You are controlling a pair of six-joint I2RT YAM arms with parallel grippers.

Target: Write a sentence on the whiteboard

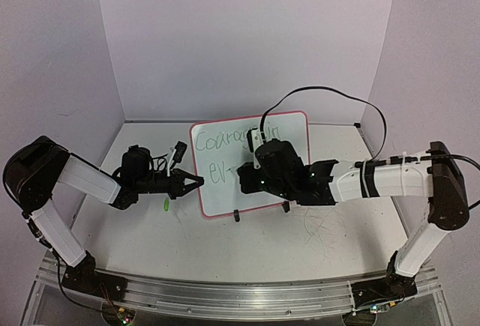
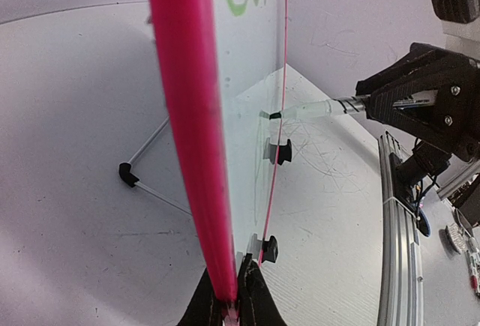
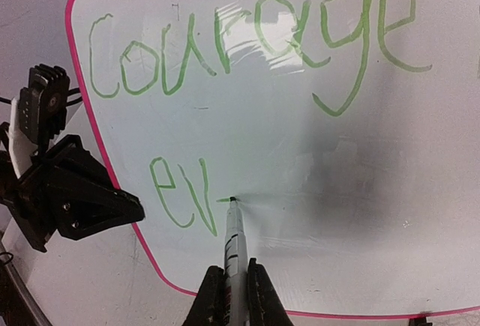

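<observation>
My left hand point(image 2: 229, 305) is clamped shut on the pink edge of the whiteboard point(image 1: 289, 157), which stands on the tabletop point(image 1: 150, 240). My right hand point(image 3: 229, 296) pinches the marker point(image 3: 234, 240), its tip touching the board after "ev". If I press too hard, the board could twist in my grip and skew the sentence point(image 3: 247, 41).

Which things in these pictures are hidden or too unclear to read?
- Top view: the right arm covers part of the writing on the whiteboard.
- Left wrist view: whiteboard seen edge-on, writing unreadable.
- Right wrist view: frame edge cuts off the whiteboard's right side.
- Top view: green item, too small to name.
</observation>
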